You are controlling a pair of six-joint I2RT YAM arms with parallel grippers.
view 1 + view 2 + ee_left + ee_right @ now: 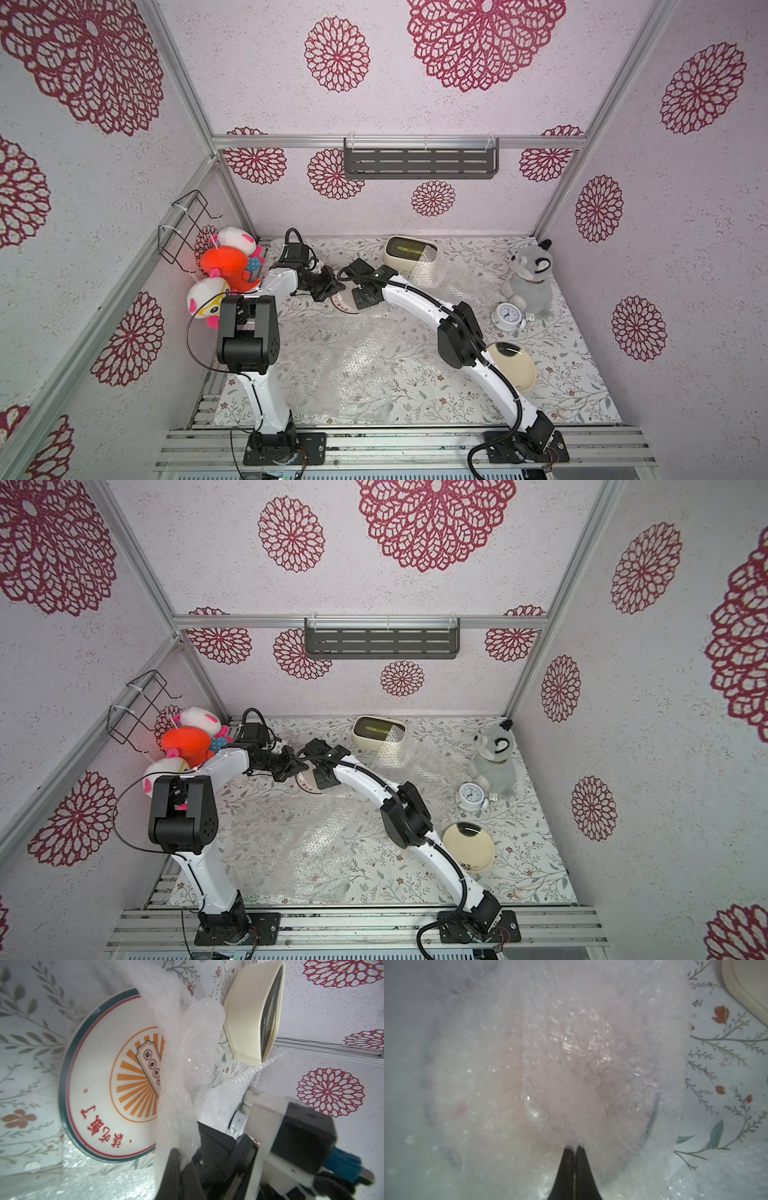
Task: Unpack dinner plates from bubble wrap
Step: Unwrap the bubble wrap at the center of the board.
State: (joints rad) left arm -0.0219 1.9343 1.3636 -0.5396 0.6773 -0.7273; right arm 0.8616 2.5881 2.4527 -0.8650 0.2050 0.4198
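Right pincer (574, 1150), clenched on a bunched fold of bubble wrap (571, 1059) directly above the sunburst plate (99, 1084). The left pincer (184, 1160) seems to me to be clamped on the same sheet just beside the plate. The plate lies flat on the counter (573, 390), half bared, below both pincers. I judge the next pull goes up and off it. Its covered half shows only as a blurred rim, and in both top views the arms hide most of it.

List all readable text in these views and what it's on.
"该吃饭了": red characters, seen upside down, on the sunburst plate in the left wrist view.
Banner characters at the plate's centre: small, partly under bubble wrap, not readable.
Alarm clock numerals: too small.
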